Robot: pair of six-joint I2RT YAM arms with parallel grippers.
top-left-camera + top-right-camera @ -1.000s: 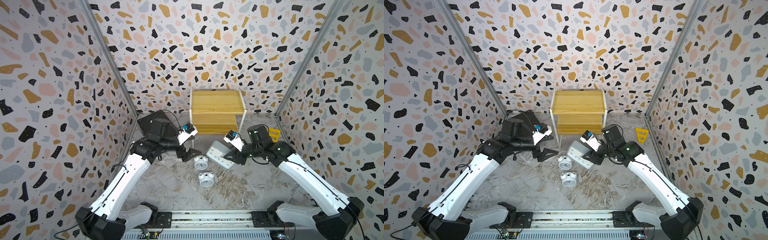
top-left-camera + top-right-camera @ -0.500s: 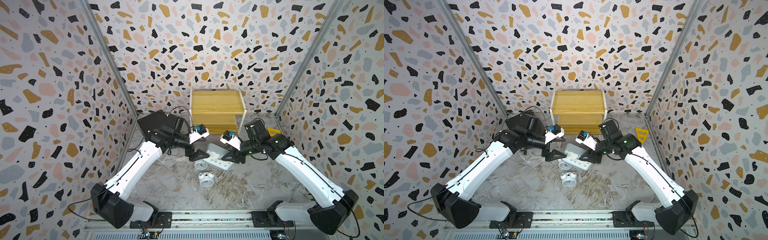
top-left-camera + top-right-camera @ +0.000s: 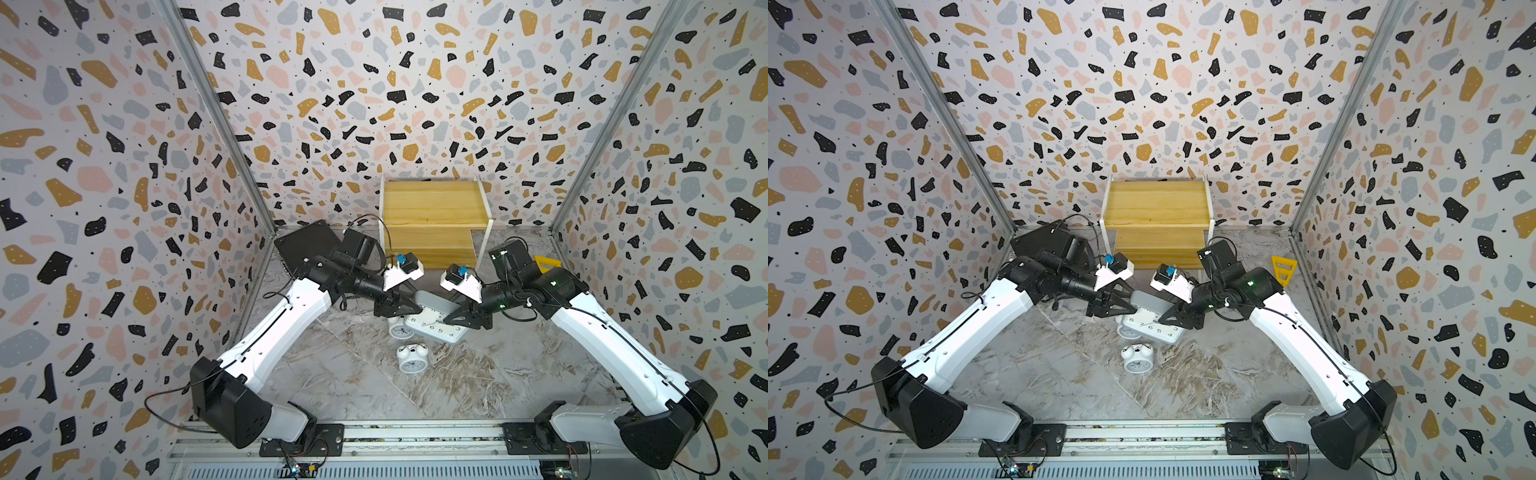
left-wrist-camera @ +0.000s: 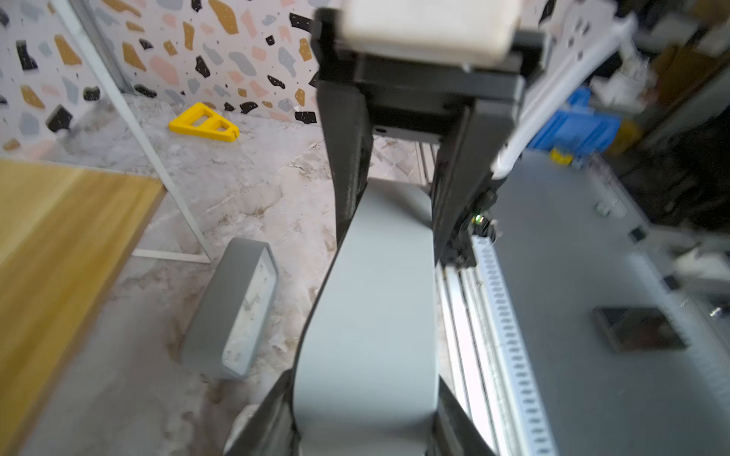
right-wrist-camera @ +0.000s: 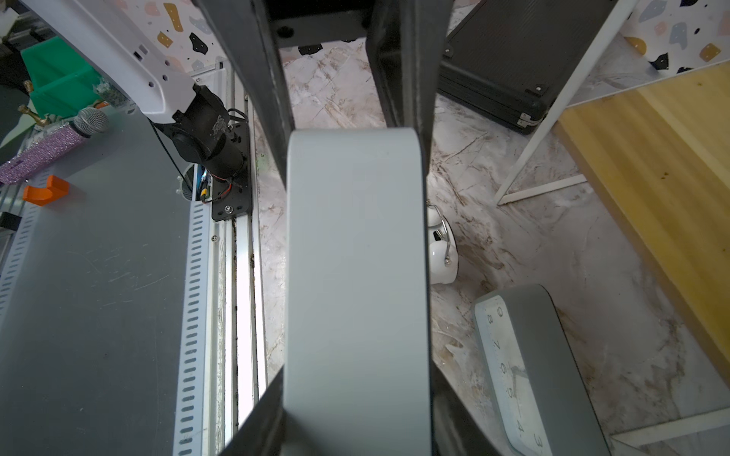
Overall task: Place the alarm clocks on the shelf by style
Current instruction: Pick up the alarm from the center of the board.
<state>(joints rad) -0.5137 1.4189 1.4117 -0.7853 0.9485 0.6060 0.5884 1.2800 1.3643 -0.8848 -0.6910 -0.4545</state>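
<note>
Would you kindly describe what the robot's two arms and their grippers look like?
Both the left arm and right arm have white link shells, black joints and black base housings, with thin black cables looping alongside. The left gripper and right gripper have black wedge-shaped fingers, each under a white camera mount with a blue tab.

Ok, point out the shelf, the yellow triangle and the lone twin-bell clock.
shelf [image 3: 432,203]: a top view, upper board.
yellow triangle [image 3: 1284,261]: a top view, wide end.
lone twin-bell clock [image 3: 412,365]: a top view, dial.
</note>
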